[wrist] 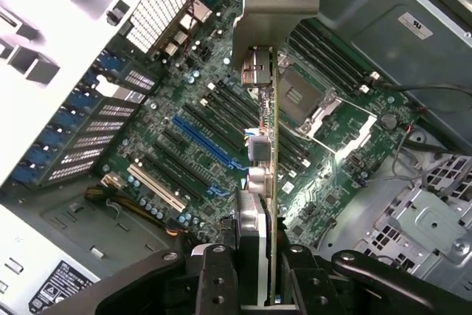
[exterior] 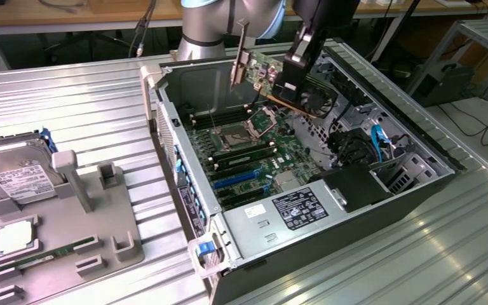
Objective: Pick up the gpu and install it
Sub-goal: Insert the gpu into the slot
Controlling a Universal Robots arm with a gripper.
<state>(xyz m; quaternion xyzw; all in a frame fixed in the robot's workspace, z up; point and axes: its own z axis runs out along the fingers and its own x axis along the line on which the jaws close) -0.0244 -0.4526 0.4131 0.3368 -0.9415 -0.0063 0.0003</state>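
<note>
At the lower left of the exterior view, nearest the camera, a grey fixture lies on the ribbed metal table. It carries a silver hard drive with a white label and a narrow green memory stick. Past it, across the middle of the frame, an open computer case lies on its side. Its labelled power supply is at the near end and the green motherboard with blue slots sits behind that. Higher up, at the upper centre of the frame, the gripper holds the gpu in the air above the far half of the case, apart from the board. The card's silver bracket is on the exterior view's left. In the wrist view the jaws of the gripper stand narrow, pinching the gpu edge-on, with its bracket at the far end over the motherboard.
</note>
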